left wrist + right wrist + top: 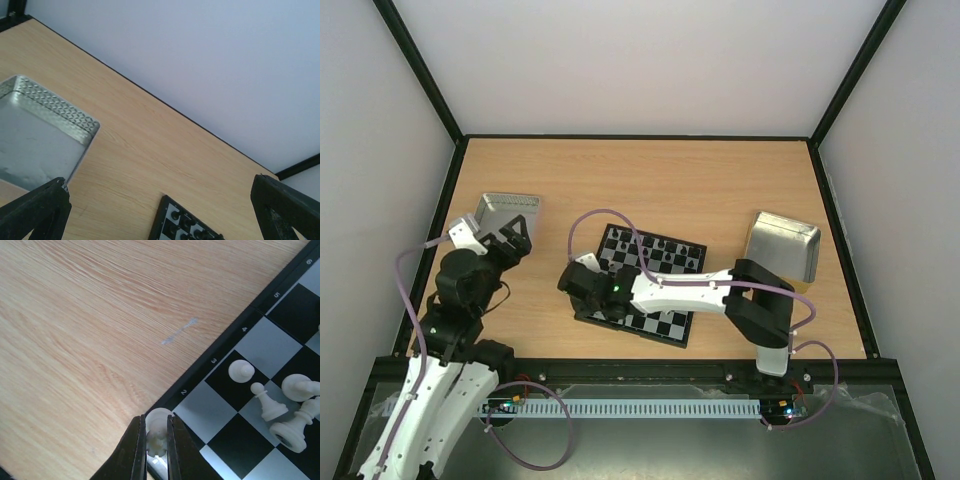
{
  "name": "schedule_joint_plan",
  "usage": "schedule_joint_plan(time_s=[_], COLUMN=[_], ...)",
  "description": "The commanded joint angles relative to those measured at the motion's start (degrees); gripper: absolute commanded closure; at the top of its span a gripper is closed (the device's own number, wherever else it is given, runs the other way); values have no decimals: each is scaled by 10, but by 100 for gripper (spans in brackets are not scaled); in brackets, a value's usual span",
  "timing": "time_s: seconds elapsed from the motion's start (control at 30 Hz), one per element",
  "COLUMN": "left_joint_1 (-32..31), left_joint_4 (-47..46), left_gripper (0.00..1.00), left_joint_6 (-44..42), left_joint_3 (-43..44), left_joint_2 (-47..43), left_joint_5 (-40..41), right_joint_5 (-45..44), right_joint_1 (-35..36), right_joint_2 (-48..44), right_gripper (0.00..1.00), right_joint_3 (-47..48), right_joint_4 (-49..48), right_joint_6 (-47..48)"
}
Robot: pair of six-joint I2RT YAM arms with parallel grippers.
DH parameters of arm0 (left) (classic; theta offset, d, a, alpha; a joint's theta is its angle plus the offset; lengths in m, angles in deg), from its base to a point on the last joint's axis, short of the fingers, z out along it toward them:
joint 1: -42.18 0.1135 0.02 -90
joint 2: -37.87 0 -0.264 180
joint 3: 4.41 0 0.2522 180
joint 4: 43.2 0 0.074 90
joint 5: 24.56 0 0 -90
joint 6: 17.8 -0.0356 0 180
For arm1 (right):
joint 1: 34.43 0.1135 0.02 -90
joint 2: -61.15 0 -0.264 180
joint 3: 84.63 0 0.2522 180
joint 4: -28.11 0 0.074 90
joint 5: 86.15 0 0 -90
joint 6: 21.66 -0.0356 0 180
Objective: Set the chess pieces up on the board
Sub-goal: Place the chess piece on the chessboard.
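While the right pincer (156, 436) is clamped on a cream-white pawn (160, 417), that pawn sits at the black border of the board (260, 345) beside the numeral 2, bottom centre of the right-wrist view. Whether it touches the surface cannot be told. One white pawn (241, 371) stands upright on a dark square to the upper right. Three further white pieces (292, 426) lie toppled together near the right edge, so the white ranks are judged largely unarranged. From overhead, black chessmen (662, 256) occupy the board's upper rows; their exact placement is too small to tell. Work left, by this judgement: seat the held pawn, then right and place the fallen white men. At left of the overhead view, the left pincer (517, 236) is spread wide and empty beside a metal tray (500, 205). A second tray (785, 248) rests at right on the bench (720, 180).
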Motion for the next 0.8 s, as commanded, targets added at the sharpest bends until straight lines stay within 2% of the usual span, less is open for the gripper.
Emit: schedule_joint_plan(time_s=[0.0,0.63,0.77], left_joint_1=[-2,-2,-2], left_joint_4=[31,38,39], left_gripper=[0,0,0], left_joint_6=[-8,-2,1], left_joint_3=[28,14,12], left_joint_2=[-9,-12,-11], left_joint_5=[53,68,66], right_joint_5=[-41,-3,8], right_joint_1=[6,20,20], right_joint_2=[28,53,60], right_gripper=[97,96,90], right_joint_3=[19,27,35], right_joint_4=[43,77,76], right_joint_6=[5,15,20])
